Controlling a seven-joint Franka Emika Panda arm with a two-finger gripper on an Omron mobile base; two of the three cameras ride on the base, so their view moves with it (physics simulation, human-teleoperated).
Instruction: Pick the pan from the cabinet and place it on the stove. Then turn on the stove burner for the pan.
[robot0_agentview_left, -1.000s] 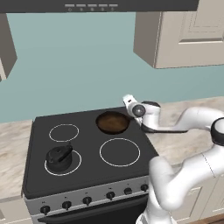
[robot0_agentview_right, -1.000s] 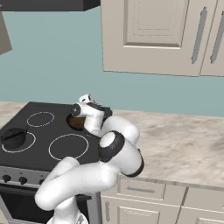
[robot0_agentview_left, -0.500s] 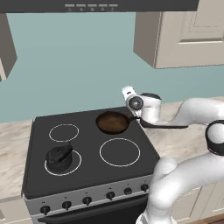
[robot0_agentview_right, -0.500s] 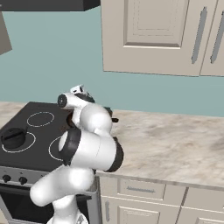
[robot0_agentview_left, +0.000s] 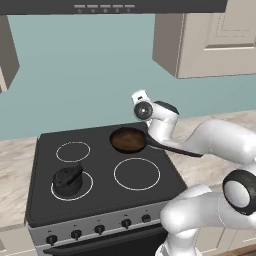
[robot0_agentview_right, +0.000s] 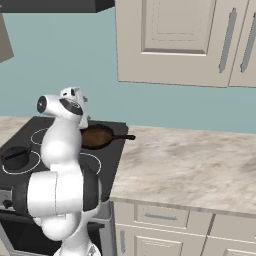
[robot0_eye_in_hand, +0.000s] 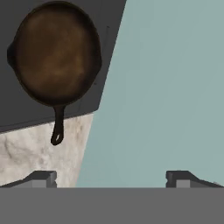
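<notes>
Pan (robot0_agentview_left: 128, 140): flat on the stove's (robot0_agentview_left: 100, 200) rear right ring, handle reaching out over the marble counter (robot0_agentview_right: 190, 170).
Gripper (robot0_eye_in_hand: 111, 178): jaws spread wide, holding nothing, raised above and clear of the pan.
Kettle (robot0_agentview_left: 67, 180): on the front left ring.
Knobs (robot0_agentview_left: 100, 229): row along the grey front.
Cabinet (robot0_agentview_right: 175, 40): door closed.

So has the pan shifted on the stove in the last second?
No. The pan sits on the same back right spot of the stove, handle over the right edge.
</notes>
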